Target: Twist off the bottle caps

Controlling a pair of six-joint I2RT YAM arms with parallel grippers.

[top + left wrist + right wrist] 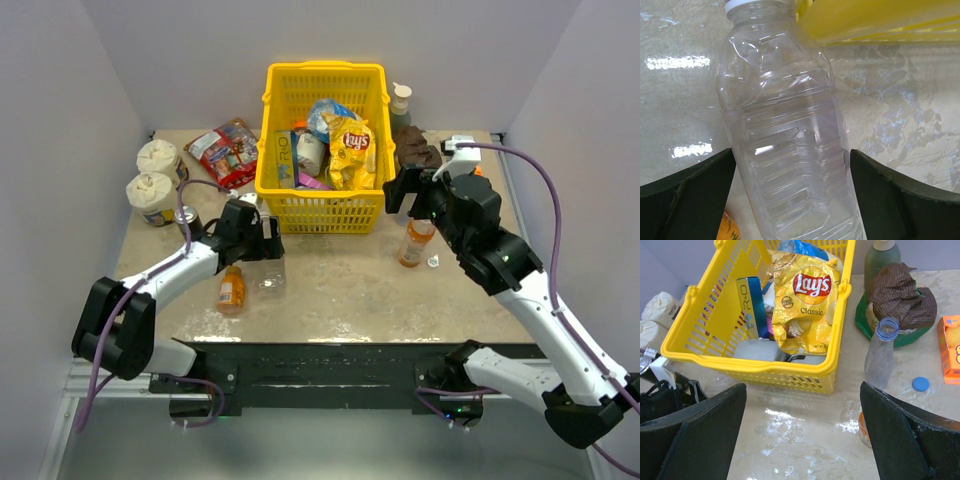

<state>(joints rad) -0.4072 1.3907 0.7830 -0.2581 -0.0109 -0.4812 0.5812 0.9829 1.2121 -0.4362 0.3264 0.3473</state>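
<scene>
Squarely, clear bottle (790,125) sits — within left end effector (792,165)

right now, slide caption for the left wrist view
Left gripper brackets a clear bottle, white cap on, beside the yellow basket.

Clear bottle (790,150) lying, white cap (737,5) on — blue cap (920,384) loose beside uncapped bottle (881,352)

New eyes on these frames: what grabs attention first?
The bright yellow plastic basket at the table's back centre, with a yellow Lay's chip bag inside. Up close, a clear ribbed plastic bottle with a white cap fills the gap between the left arm's black fingers. In the right wrist view, a small blue round cap lies beside an uncapped clear bottle.
</scene>
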